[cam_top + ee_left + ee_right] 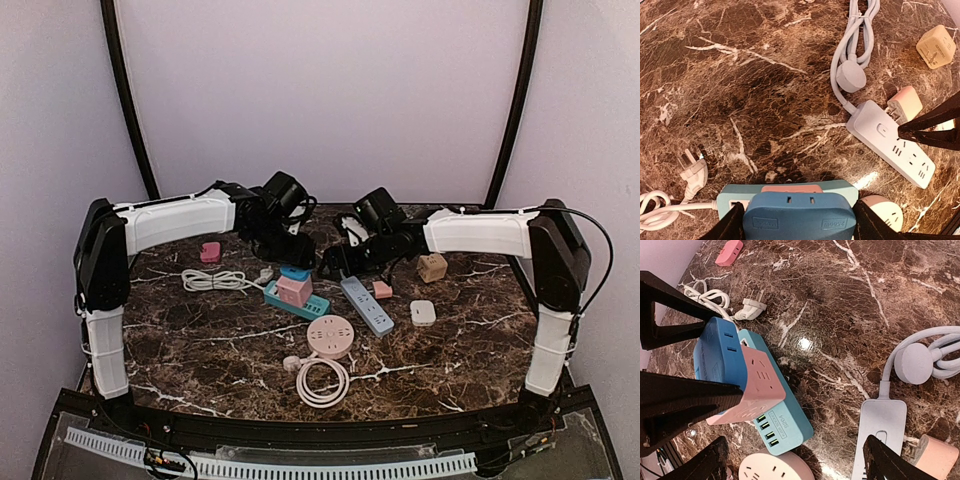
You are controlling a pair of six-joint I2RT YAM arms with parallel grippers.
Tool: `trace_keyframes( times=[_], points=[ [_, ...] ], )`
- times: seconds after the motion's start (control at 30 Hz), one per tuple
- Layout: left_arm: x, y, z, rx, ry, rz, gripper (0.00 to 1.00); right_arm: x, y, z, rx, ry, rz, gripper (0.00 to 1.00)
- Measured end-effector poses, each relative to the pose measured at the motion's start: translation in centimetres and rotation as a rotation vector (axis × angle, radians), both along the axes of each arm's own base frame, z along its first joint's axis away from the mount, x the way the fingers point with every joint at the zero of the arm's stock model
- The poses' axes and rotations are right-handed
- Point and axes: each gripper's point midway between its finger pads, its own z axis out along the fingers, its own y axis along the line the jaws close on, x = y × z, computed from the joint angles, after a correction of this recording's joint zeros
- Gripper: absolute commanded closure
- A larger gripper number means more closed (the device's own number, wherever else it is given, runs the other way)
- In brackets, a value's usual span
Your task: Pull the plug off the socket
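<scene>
The left claw (799, 206) is straddling the blue-and-pink blocky plastic plug (735, 365), its fingers (735, 225) seemingly clamping it from both sides, and the plug is sitting atop the teal plastic power strip (790, 425), whose long axis is running finger to finger; the right claw (796, 440) is hanging spread and empty nearby, over a crowded dark marble worktop (740, 75)

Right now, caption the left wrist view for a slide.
Left gripper clamps the blue adapter on the teal strip.

Blue plug (799, 215) cut off by bottom edge
</scene>
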Motion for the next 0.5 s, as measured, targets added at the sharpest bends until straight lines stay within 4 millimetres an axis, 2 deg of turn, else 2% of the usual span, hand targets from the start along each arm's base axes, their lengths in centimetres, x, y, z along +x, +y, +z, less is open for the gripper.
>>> trace_keyframes(
  times=[0.17, 0.3, 0.5],
  points=[
    [-0.1, -0.8, 0.2, -0.028, -0.004, -0.018, 0.28, 0.1, -0.1, 0.0, 0.026, 0.021, 0.004, 0.1],
    [0.2, -1.3, 0.6, -0.063, -0.007, -0.015, 0.19, 0.3, -0.3, 0.1, 0.038, 0.031, 0.006, 0.1],
    [0.4, -2.4, 1.7, -0.128, -0.023, -0.022, 0.16, 1.0, -1.1, 0.5, 0.063, 0.036, 0.018, 0.1]
  ],
)
